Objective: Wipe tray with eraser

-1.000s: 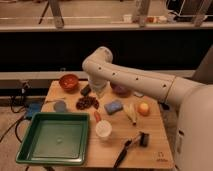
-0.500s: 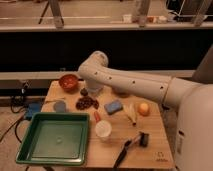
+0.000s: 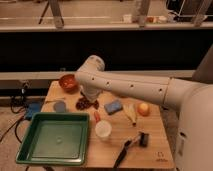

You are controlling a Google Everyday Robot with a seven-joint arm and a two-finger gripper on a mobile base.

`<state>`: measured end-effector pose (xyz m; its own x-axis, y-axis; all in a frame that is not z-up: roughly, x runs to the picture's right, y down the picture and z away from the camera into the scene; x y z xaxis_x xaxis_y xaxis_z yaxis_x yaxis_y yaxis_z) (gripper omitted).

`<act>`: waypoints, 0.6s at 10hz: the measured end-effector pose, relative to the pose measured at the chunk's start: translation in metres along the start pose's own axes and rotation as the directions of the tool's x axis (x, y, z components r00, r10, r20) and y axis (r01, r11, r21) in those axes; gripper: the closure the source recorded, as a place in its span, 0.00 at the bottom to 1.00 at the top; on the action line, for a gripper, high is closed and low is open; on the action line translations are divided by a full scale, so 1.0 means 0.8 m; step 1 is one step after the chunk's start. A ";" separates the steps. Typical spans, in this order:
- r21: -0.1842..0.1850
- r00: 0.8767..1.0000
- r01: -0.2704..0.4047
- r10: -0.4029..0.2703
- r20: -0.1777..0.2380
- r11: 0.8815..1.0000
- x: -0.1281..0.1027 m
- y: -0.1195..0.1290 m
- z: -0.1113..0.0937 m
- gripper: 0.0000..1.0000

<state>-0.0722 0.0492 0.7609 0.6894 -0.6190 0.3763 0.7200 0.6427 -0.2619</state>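
Tray [image 3: 52, 140] sits at the front left of the table [image 3: 157, 127]. Gripper [image 3: 89, 98] hangs low near the back; open or closed, you cannot tell. Eraser [image 3: 143, 139] lies front right, well apart, not yet picked. I judge you are at the reaching step: next you must cross over and grasp it.

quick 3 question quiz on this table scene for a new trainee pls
1. True or false: the eraser lies inside the tray.
2. The white cup stands: A) inside the tray, B) on the table beside the tray's rim, C) on the floor.
3. Where is the gripper?

Key
1. False: it lies on the table by the black brush.
2. B.
3. At the arm's end, over the back of the table by the dark red cluster, away from eraser and tray.
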 end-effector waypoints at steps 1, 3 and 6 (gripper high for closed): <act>0.003 1.000 -0.016 0.016 -0.008 1.000 0.013 -0.011 0.003 0.60; 0.007 0.999 -0.046 0.047 -0.006 0.999 0.046 -0.026 0.013 0.40; 0.011 0.997 -0.078 0.078 0.022 0.997 0.059 -0.027 0.022 0.20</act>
<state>-0.0568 0.0144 0.7999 0.7414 -0.5571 0.3741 0.6631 0.6940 -0.2806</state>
